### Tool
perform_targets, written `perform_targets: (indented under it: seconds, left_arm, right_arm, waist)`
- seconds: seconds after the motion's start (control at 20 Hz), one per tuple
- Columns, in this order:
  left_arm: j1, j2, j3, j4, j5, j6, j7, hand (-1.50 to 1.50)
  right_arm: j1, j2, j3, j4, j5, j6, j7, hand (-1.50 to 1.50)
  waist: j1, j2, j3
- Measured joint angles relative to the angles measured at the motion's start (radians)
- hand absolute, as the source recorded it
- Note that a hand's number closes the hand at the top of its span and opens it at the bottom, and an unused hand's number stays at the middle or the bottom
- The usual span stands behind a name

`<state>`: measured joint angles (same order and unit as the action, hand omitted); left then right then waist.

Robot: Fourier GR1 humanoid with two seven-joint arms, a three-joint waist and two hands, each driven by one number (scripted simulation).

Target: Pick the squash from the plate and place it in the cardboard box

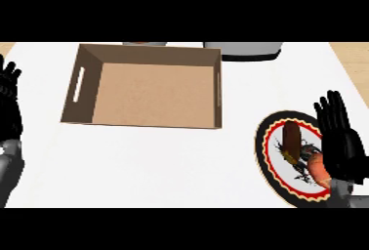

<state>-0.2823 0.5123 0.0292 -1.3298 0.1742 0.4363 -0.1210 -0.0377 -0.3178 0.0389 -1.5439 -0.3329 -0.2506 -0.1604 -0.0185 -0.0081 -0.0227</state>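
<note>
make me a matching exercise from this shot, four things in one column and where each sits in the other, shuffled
Things:
1. cardboard box
2. plate
3. left hand
4. right hand

Places:
a. left edge of the view, fingers up
b. over the plate's right side
c. upper middle of the counter, open top
d. lower right of the counter, carrying the squash

Pairs: 1-c, 2-d, 3-a, 4-b

White counter (158, 166) filling most of the view, pale wood floor (352, 56) at both far corners, grey pot (245, 50) at the counter's far edge
</note>
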Motion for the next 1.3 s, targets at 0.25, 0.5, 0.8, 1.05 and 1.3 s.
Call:
perform_targets:
  seconds: [0.25,0.5,0.8,1.05,1.3]
  left_arm:
    - [0.080,-0.037,-0.089,-0.028,-0.036,-0.038,0.031,0.00]
    - [0.152,-0.057,-0.184,-0.038,-0.055,-0.094,0.083,0.00]
    - [0.248,-0.069,-0.229,-0.138,-0.078,-0.125,0.140,0.00]
    - [0.270,-0.065,-0.224,-0.154,-0.080,-0.137,0.153,0.00]
    - [0.274,-0.072,-0.232,-0.169,-0.093,-0.132,0.167,0.00]
  right_arm:
    - [-0.062,-0.088,-0.086,-0.049,-0.031,0.053,0.009,-1.50]
    - [-0.045,-0.207,-0.145,0.027,0.127,-0.060,0.044,-1.50]
    - [0.025,-0.147,-0.224,0.051,0.122,-0.094,-0.057,-1.50]
    - [0.123,-0.303,-0.201,0.013,0.219,-0.014,0.010,-1.50]
    - [0.191,-0.510,-0.167,-0.028,0.295,0.137,0.142,-1.50]
  waist:
    - [0.016,0.004,0.017]
    - [0.013,0.013,0.016]
    - [0.018,0.008,0.022]
    - [0.014,0.006,0.021]
    - [0.012,0.006,0.020]
